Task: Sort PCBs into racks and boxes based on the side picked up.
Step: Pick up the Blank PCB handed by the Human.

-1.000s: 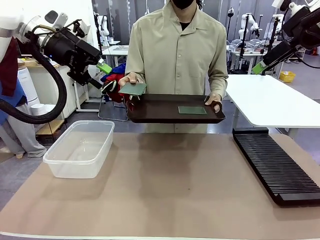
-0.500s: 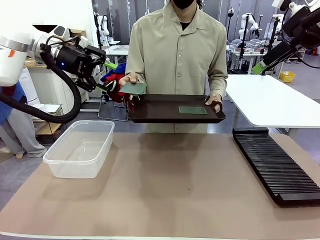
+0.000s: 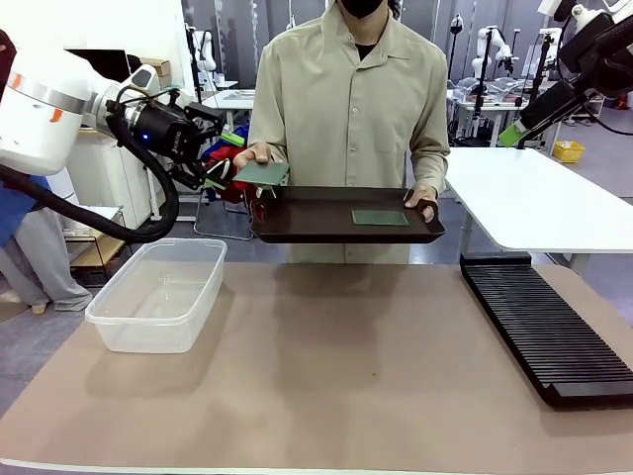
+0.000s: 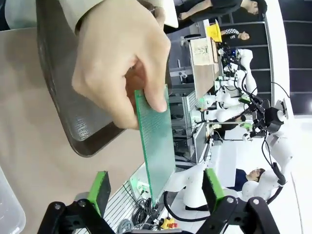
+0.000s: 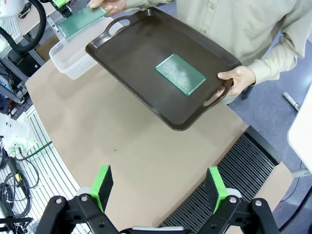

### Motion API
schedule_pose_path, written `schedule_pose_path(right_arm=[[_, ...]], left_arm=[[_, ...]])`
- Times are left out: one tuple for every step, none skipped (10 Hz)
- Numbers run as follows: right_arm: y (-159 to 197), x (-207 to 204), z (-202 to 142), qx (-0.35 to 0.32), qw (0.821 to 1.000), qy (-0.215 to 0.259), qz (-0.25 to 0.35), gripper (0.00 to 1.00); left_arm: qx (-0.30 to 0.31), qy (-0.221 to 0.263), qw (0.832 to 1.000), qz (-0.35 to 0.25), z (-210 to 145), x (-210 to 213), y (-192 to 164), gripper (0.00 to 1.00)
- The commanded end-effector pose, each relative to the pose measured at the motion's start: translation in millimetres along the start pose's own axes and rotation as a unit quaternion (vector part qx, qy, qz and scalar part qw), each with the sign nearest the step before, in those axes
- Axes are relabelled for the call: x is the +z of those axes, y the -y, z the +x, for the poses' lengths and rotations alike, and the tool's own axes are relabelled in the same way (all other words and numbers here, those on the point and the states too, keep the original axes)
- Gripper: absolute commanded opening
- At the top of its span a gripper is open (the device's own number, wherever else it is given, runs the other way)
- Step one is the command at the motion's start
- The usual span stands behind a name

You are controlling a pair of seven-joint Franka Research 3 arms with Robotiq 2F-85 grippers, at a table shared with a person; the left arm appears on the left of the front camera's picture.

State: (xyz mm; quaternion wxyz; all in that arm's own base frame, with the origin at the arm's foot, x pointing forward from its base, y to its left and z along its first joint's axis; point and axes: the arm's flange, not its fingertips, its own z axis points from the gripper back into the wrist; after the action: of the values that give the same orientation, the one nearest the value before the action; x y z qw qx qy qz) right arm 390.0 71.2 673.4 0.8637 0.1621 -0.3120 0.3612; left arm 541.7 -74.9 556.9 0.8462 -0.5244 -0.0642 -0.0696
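A person holds out one green PCB [image 3: 263, 174] in a hand [image 4: 119, 68], edge-on to my left gripper [image 3: 226, 161]. In the left wrist view the PCB [image 4: 157, 146] reaches down between the open green pads [image 4: 100, 191] of the left gripper [image 4: 156, 190], and neither pad is closed on it. A second PCB [image 3: 381, 217] lies flat on the dark brown tray [image 3: 297, 230] that the person carries; it shows gridded in the right wrist view [image 5: 180, 74]. My right gripper [image 5: 158, 187] hangs open high over the table. The clear box [image 3: 158, 292] stands at the left. The black rack [image 3: 549, 332] lies at the right.
The person stands at the far side holding the tray [image 5: 131, 53] by one handle above the table's far edge. A white table [image 3: 534, 198] stands behind the rack. Brown table surface [image 3: 346, 376] spreads between box and rack.
My left gripper has swung right and turned toward the person's hand, ending with its open pads around the held-out PCB's end. The right arm, tray and second PCB have not moved.
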Motion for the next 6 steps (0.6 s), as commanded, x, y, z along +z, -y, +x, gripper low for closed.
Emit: schedule_pose_path(right_arm=[[0,-2,-1,0.000,1.000,-0.001,0.002,1.00],[0,-2,-1,0.000,1.000,-0.001,0.002,1.00],[0,-2,-1,0.000,1.000,-0.001,0.002,1.00],[0,-2,-1,0.000,1.000,-0.001,0.002,1.00],[0,-2,-1,0.000,1.000,-0.001,0.002,1.00],[0,-2,-1,0.000,1.000,-0.001,0.002,1.00]], left_arm=[[-0.022,-0.013,0.999,-0.034,17,1,-2,1.00],[-0.021,-0.017,0.999,-0.044,22,-1,-3,1.00],[-0.018,-0.023,0.998,-0.053,26,-4,-5,1.00],[-0.015,-0.026,0.998,-0.061,29,-8,-6,1.00],[-0.015,-0.027,0.997,-0.066,34,-10,-8,1.00],[-0.017,-0.031,0.997,-0.067,36,-11,-9,1.00]])
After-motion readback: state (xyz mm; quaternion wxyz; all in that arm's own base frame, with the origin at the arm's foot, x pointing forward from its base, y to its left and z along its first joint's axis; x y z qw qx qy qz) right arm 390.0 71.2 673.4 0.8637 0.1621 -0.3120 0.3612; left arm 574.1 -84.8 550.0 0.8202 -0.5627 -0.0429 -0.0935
